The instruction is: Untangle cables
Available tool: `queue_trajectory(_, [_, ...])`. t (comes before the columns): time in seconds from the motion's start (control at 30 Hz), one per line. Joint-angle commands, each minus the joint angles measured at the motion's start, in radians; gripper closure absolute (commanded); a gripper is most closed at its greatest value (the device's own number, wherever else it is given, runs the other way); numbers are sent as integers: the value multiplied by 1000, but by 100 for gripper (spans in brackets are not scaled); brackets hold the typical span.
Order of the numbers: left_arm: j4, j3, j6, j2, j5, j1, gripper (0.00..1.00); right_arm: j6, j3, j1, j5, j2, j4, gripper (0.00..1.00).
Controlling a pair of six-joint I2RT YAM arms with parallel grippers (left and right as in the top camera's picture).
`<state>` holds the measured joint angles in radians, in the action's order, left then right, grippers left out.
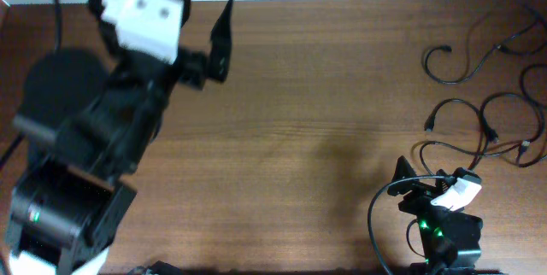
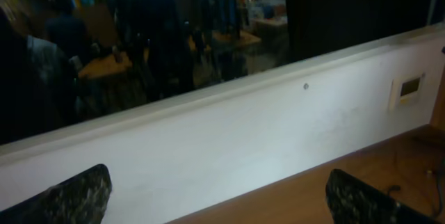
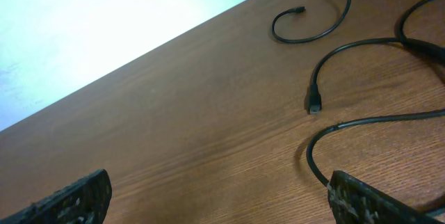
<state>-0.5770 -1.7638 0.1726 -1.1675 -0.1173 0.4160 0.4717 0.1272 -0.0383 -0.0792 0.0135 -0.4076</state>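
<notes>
Overhead | cables (image 1: 489, 128) looped at right, untouched | right gripper (image 3: 219, 203) wide open, empty, low beside them, likely for first pick | left gripper (image 2: 215, 206) wide open, empty, raised clear

Thin black cables (image 1: 487, 121) lie loosely looped on the wooden table's right side. Small plugs tip their ends.

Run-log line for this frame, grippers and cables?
thin black cables: loose loops on brown wooden table, untouched | left end effector: open, empty, aimed at white wall | right end effector: open, empty, near cables
</notes>
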Motion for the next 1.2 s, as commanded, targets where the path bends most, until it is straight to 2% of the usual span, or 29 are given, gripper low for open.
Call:
queue_trajectory(0.0, [110,226,27,142,124,-77,1,5,-7,-7,-12,-10,1,1])
queue_trajectory(0.23, [382,666,27,441,297,-227,1,5,-7,-7,-12,-10,1,1])
queue_trajectory(0.53, [746,1188,27,816,437,-327,1,5,-7,-7,-11,-10,1,1])
queue_trajectory(0.67, [925,1423,27,971,470,-355,1,5,-7,-7,-11,-10,1,1])
queue_trajectory(0.83, [1120,1651,23,1083,470,-379,1,5,-7,-7,-11,-10,1,1])
queue_trajectory(0.97, [1135,1749,24,1139,470,-411,1,5,-7,-7,-12,-10,1,1])
queue_trajectory(1.17, [922,1755,24,1163,397,-421,1,5,-7,-7,-11,-10,1,1])
